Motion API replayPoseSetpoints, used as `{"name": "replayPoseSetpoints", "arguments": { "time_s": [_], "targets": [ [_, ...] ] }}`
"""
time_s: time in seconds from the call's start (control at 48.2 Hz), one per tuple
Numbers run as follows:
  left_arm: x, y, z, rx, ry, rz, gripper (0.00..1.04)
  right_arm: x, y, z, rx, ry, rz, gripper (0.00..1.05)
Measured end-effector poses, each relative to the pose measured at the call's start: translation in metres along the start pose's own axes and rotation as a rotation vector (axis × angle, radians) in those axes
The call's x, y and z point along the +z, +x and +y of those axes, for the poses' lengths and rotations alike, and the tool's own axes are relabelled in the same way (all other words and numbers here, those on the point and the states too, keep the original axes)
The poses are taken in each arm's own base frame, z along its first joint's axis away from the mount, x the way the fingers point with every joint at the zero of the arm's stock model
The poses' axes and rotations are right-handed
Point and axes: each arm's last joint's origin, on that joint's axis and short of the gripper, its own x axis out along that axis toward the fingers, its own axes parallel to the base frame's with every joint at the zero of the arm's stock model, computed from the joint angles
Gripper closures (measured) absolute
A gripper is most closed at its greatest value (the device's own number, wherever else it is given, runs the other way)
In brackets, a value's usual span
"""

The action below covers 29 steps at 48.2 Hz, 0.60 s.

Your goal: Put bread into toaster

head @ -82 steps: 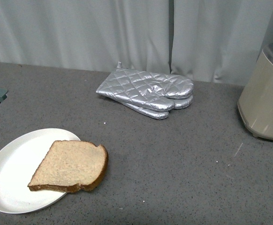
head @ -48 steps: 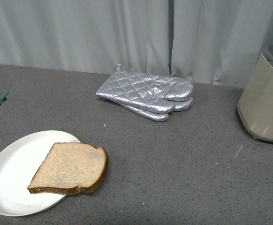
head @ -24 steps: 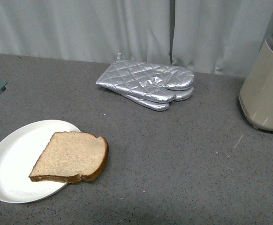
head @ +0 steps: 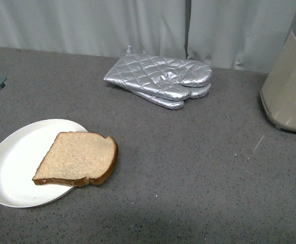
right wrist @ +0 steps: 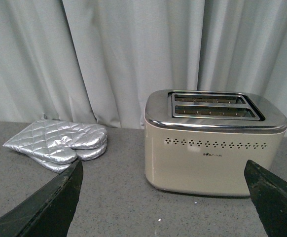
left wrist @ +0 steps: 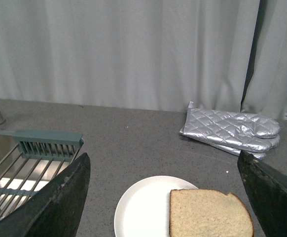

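Note:
The bread (head: 78, 159), a tan slice with a brown crust, lies half on a white plate (head: 13, 168) at the front left of the grey counter, its right edge overhanging the rim. It also shows in the left wrist view (left wrist: 208, 213), where my left gripper (left wrist: 168, 197) is open, its dark fingers (left wrist: 50, 202) wide apart above and short of the plate (left wrist: 141, 210). The beige toaster (head: 289, 86) stands at the far right. In the right wrist view the toaster (right wrist: 212, 143) faces my open right gripper (right wrist: 163, 207), its two top slots empty. Neither arm shows in the front view.
A pair of quilted silver oven mitts (head: 160, 81) lies at the back middle, also seen in the left wrist view (left wrist: 232, 131) and the right wrist view (right wrist: 59, 143). A green dish rack (left wrist: 32, 158) over a sink sits at the left edge. Grey curtains hang behind the counter.
The front view has shifted: plate, bread, mitts and toaster all sit higher in the picture than before. The things themselves keep their places on the counter.

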Motion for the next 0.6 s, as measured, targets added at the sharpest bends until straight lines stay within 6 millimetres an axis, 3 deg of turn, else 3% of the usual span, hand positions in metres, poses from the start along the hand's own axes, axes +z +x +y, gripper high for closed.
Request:
{"name": "replayPoseSetpoints", "arguments": {
  "time_s": [0.228,0.353,0.602],
  "targets": [
    [0.0000,0.0000,0.0000,0.000,0.000,0.000,0.24,0.0000,0.0000,0.0000,0.000,0.000,0.000,0.09],
    [0.0000,0.0000,0.0000,0.000,0.001,0.000,0.05,0.0000,0.0000,0.0000,0.000,0.000,0.000,0.09],
    [0.0000,0.0000,0.0000,0.000,0.000,0.000,0.07,0.0000,0.0000,0.0000,0.000,0.000,0.000,0.09]
  ]
}}
